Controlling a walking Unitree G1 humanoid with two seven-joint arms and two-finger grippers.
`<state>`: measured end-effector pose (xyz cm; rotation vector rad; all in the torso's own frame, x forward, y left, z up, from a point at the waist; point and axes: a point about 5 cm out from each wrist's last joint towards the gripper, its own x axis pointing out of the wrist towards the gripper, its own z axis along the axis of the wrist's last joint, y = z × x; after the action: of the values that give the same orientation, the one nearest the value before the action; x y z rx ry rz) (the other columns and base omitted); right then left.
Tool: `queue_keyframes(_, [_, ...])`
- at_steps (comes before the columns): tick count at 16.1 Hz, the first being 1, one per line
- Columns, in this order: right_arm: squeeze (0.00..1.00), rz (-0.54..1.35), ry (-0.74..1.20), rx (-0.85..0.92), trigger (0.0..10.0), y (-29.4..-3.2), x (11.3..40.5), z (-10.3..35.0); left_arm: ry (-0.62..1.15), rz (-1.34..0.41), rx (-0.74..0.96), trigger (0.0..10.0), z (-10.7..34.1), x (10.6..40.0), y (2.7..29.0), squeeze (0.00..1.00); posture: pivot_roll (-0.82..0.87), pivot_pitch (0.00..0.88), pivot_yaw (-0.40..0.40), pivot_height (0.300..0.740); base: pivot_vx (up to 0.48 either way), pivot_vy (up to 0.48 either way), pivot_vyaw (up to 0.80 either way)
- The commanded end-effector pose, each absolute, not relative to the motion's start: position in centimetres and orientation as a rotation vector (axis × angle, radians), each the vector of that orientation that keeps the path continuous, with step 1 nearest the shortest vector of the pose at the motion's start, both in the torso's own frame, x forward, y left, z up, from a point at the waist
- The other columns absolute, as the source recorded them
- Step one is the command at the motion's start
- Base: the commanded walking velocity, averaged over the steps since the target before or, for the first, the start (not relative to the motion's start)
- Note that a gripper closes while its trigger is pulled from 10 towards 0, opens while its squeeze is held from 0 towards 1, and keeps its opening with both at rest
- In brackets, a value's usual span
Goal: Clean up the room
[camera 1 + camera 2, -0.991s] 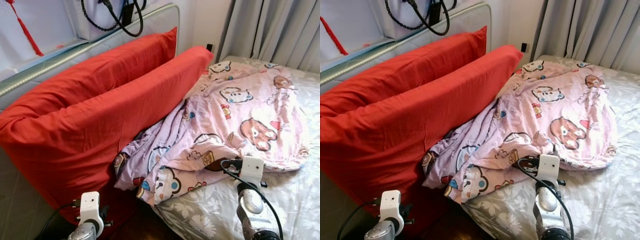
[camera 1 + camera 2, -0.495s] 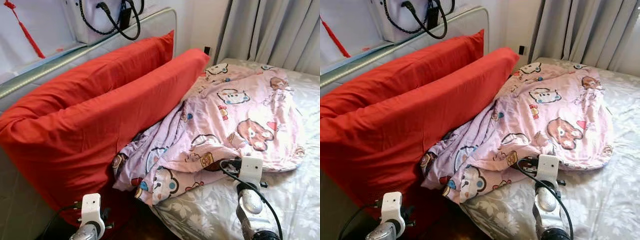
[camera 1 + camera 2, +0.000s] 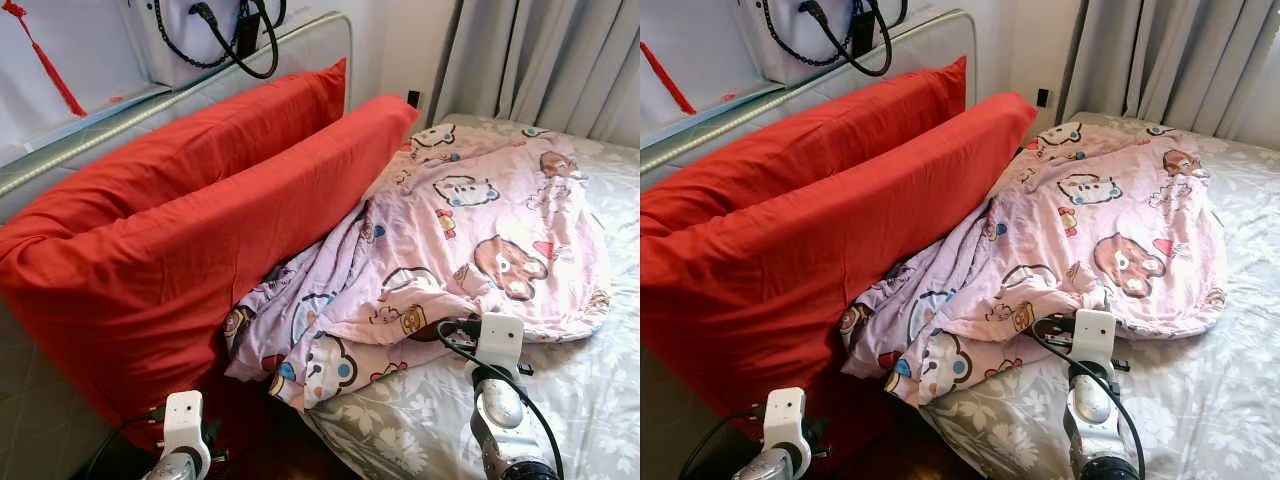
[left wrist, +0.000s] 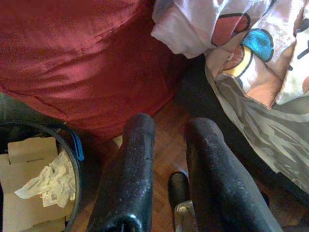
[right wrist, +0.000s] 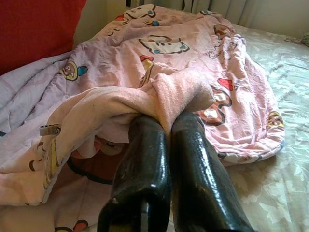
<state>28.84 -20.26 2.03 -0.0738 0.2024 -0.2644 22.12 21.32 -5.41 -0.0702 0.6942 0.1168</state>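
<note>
1. Blanket (image 3: 470, 220), pink w/ cartoon bears, lies crumpled on bed (image 3: 590, 400), one edge bunched against red pillows (image 3: 200, 220) and spilling over the mattress corner. Left eye view: my right claw (image 3: 455, 330) is at the blanket's near hem; left arm hangs low by the bed's corner.
2. Right eye view: same layout. Blanket's far side reaches toward curtain (image 3: 1180, 60); headboard (image 3: 920, 45) stands behind the pillows.
3. Left wrist view: left claw (image 4: 166, 133) is parted a little, nothing in it, over wood floor (image 4: 166, 145). Bin (image 4: 38, 179) w/ crumpled paper sits beside it, under the pillow's overhang.
4. Right wrist view: right claw (image 5: 169, 126) is pinched tight on a fold of blanket, cloth draped over the tips.
5. Handling, my guess: soft, light, limp, so it'll sag and drag. Hem grip is ok for pulling flat; a corner would spread it better. Thin fold may slip if yanked.
</note>
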Motion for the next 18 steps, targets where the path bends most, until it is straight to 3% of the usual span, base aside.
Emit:
queue_keyframes(1, [0.00,-0.265,0.181,-0.070,10.0,-20.1,28.9,2.3,0.740,0.113,-0.056,10.0,-6.1,21.1,21.4,0.00,-0.02,0.049,0.043,0.740,0.000,0.000,0.00])
queue_keyframes(18, [0.00,-0.256,0.190,-0.080,10.0,-19.7,28.8,2.1,0.778,0.106,-0.059,10.0,-6.7,20.0,21.4,0.00,-0.01,0.060,0.044,0.740,0.000,0.000,0.00])
